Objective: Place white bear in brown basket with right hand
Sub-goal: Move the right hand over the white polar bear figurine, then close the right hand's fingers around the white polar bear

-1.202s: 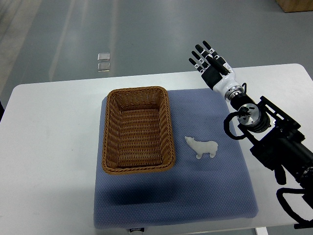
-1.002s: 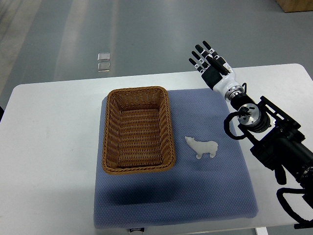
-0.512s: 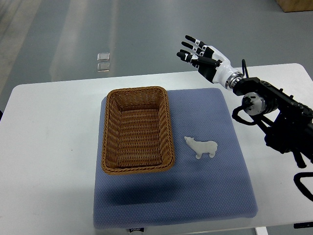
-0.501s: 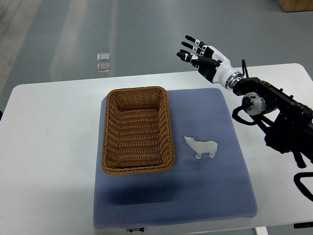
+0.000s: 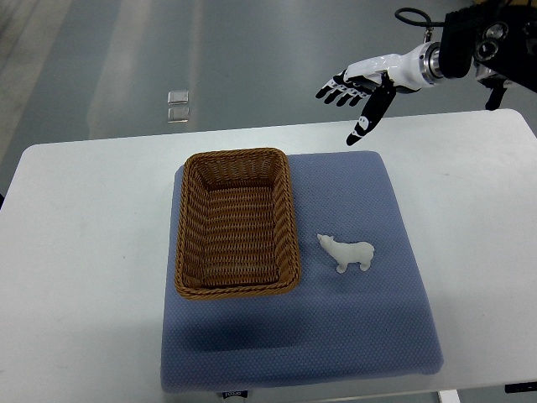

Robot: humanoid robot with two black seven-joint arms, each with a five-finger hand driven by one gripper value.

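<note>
A small white bear [image 5: 346, 253] lies on its side on the blue mat [image 5: 352, 336], just right of the brown wicker basket [image 5: 236, 221]. The basket holds nothing that I can see. My right hand [image 5: 354, 94] hovers high at the back right, beyond the mat's far edge, well away from the bear. Its fingers are spread and point left and down, holding nothing. Its arm comes in from the upper right corner. The left arm does not show.
The mat lies on a white table [image 5: 75, 252]. Two small clear squares [image 5: 177, 107] sit on the grey floor beyond the table's far edge. A brown box corner [image 5: 508, 7] shows at the top right.
My right arm has swung up and away toward the upper right corner, the hand turning palm-down with fingers still spread. The bear and basket have not moved.
</note>
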